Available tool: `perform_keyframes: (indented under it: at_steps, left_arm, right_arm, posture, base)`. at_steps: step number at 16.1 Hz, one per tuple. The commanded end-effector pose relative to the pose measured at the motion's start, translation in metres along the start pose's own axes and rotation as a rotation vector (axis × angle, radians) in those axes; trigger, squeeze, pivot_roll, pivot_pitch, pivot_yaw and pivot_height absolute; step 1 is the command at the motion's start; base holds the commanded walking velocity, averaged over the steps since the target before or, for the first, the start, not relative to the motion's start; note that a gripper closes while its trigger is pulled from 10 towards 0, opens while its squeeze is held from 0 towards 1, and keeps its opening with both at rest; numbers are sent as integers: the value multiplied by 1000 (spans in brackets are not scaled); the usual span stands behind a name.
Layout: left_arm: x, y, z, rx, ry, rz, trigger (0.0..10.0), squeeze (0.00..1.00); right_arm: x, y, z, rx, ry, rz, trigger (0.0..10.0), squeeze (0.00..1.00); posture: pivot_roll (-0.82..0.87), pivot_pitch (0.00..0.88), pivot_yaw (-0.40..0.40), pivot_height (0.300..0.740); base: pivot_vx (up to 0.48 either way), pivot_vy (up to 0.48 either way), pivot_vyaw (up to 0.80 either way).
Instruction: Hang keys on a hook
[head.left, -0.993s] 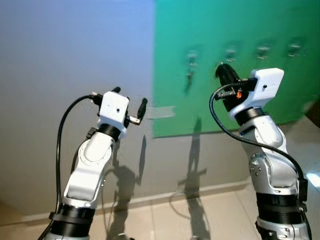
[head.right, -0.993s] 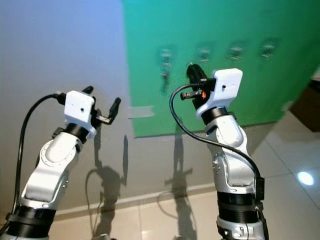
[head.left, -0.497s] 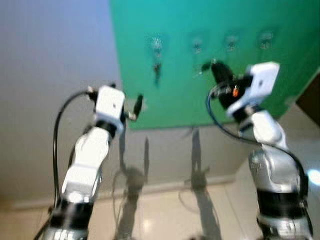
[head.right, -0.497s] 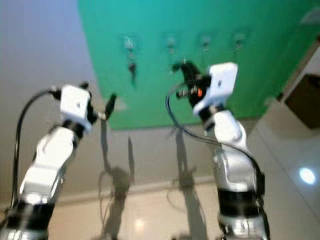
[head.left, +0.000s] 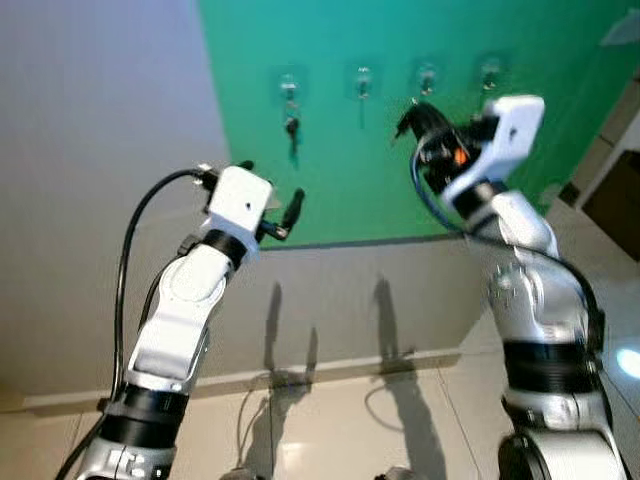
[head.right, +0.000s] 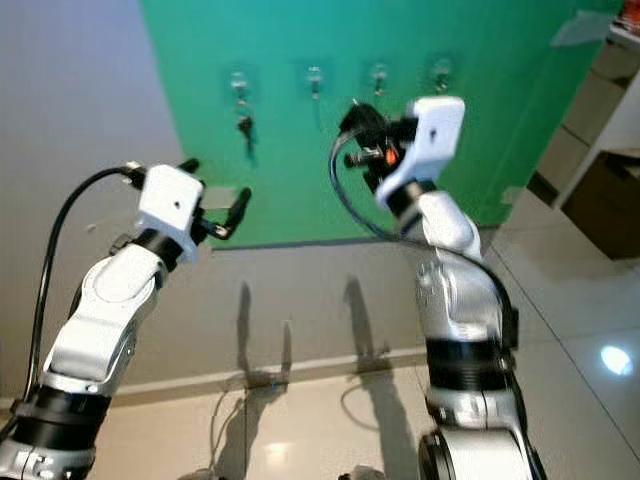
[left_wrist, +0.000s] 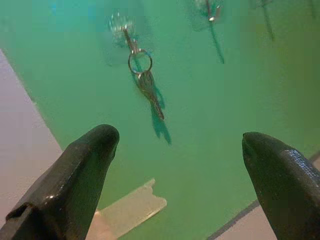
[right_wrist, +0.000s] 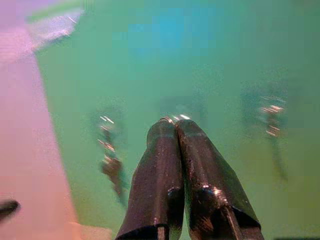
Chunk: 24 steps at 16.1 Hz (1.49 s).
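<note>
Keys (left_wrist: 146, 82) are hanging by their ring from the leftmost hook (left_wrist: 123, 31) on the green panel (head.left: 330, 190). We are moving our left gripper (left_wrist: 180, 165) before them, fingers spread wide and holding nothing. We are moving our right gripper (right_wrist: 174, 131) toward the next hooks, fingers pressed together with a key held at their tips.

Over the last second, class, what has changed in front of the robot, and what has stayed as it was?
The camera shifted, so the green panel sits differently. The right tool has moved a little near the four hooks and stays shut. The left tool stays open and raised. The keys still hang on the leftmost hook.
</note>
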<state>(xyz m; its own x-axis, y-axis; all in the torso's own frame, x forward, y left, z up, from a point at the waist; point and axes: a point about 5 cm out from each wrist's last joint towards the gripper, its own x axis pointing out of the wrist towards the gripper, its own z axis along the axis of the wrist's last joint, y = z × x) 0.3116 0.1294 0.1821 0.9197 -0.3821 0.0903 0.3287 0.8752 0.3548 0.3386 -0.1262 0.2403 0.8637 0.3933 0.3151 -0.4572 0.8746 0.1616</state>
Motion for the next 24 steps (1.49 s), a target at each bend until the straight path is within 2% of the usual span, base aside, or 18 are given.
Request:
perform_keyframes:
  at_steps: [1,6,9,12,19,24]
  left_arm:
    - [5,-2,10,23,-22,-28,10000,0]
    - [10,1,19,25,-36,-35,10000,0]
    - [11,3,23,25,-47,-27,10000,0]
    - [11,1,23,16,-49,-30,10000,0]
    - [12,-2,24,13,-53,-39,10000,0]
    - [13,-3,25,14,-57,-41,10000,0]
  right_arm:
    - [4,-5,2,38,6,-3,10000,0]
    - [28,-6,2,166,52,71,10000,0]
    - [39,-8,-4,217,93,97,10000,0]
    - [44,-10,-8,224,115,104,10000,0]
    - [58,-16,-10,265,119,85,10000,0]
    - [64,-29,-8,345,99,-13,10000,0]
  posture:
    - [-72,0,5,718]
    - [-65,0,-15,718]
    - [-62,0,-26,718]
    - [-57,0,-40,718]
    - [-54,0,-38,718]
    - [-52,0,-44,718]
  base:
    - [0,0,0]
    - [0,0,0]
    - [0,0,0]
    - [0,0,0]
    - [0,0,0]
    - [0,0,0]
